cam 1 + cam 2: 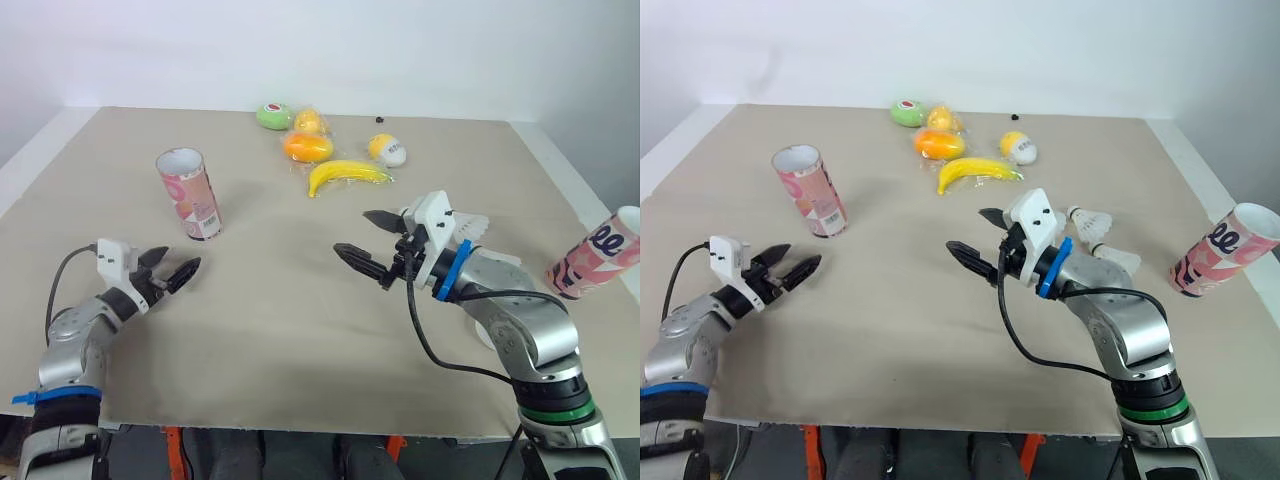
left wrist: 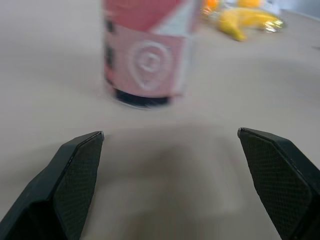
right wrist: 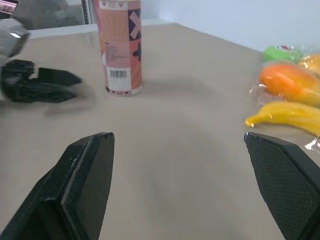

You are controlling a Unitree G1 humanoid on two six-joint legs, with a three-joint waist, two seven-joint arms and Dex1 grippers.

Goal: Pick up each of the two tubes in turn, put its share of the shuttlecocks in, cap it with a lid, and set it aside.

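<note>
left gripper (image 1: 178,265) low over the table's (image 1: 280,330) left part, fingers spread, empty | right gripper (image 1: 353,232) mid-table, also wide open | one tube (image 1: 190,193) upright just past left gripper | other tube (image 1: 1225,250) far right | shuttlecocks (image 1: 1095,222) beside right arm

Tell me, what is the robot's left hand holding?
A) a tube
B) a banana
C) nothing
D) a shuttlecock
C: the left hand is open and empty, and the nearest tube stands upright, apart from it.
</note>
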